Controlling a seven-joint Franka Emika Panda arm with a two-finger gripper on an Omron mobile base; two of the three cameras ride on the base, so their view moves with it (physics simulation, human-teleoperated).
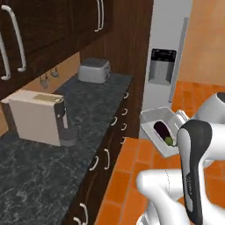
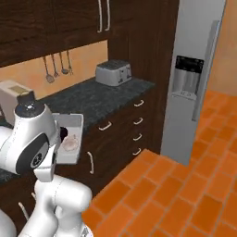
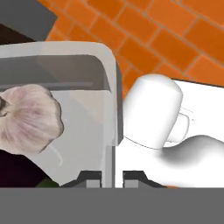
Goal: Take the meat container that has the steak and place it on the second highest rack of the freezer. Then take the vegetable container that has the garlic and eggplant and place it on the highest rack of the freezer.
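Sitting far left on dark counter in left base view: cream coffee machine, w/ grey toaster farther back near counter's end & grey freezer standing beyond, doors shut. Hanging mid-air right of counter over orange tile floor: white vegetable container, carrying dark purple eggplant in left base view & pale garlic in hand view, well short of freezer. Pinching container's side wall at bottom of hand view: gripper, fingers clenched on either side of thin rim.
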